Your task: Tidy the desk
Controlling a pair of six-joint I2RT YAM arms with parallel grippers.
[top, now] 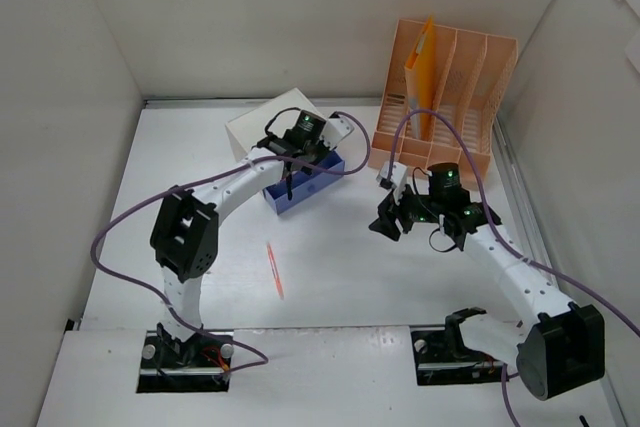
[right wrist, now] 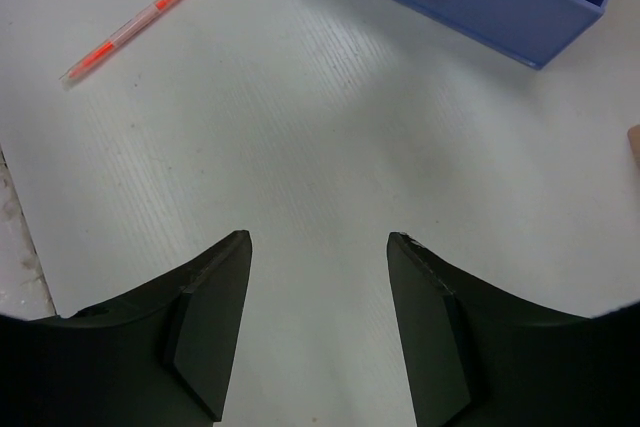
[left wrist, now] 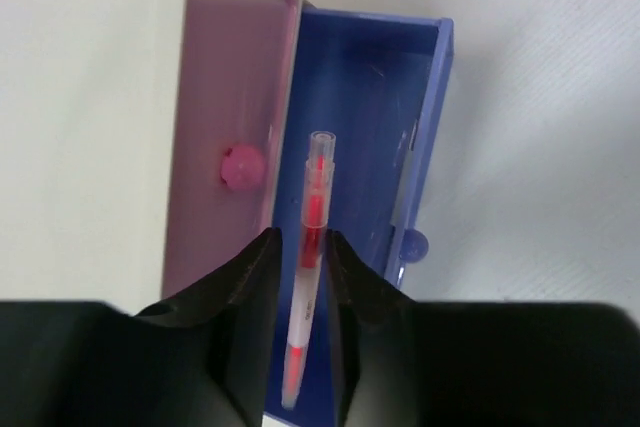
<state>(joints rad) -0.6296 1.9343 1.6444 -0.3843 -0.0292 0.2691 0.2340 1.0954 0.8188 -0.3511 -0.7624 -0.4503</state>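
Left pincer (left wrist: 300, 247) is opening to release a red pen (left wrist: 318, 172) over the open blue drawer (left wrist: 375, 87). The pen's long axis runs straight ahead from the fingers, along the drawer. This looks like the stowing step, and the pen is already being let go. Right pincer (right wrist: 318, 247) stands apart and empty, with a second pen (right wrist: 135, 25) ahead to its left. The desk (right wrist: 330, 137) lies flat beneath both pincers and seems longer side to side.

light bright, diffuse | shadows soft on desk (right wrist: 330, 147) | left wrist view slightly blurred | top view sharp
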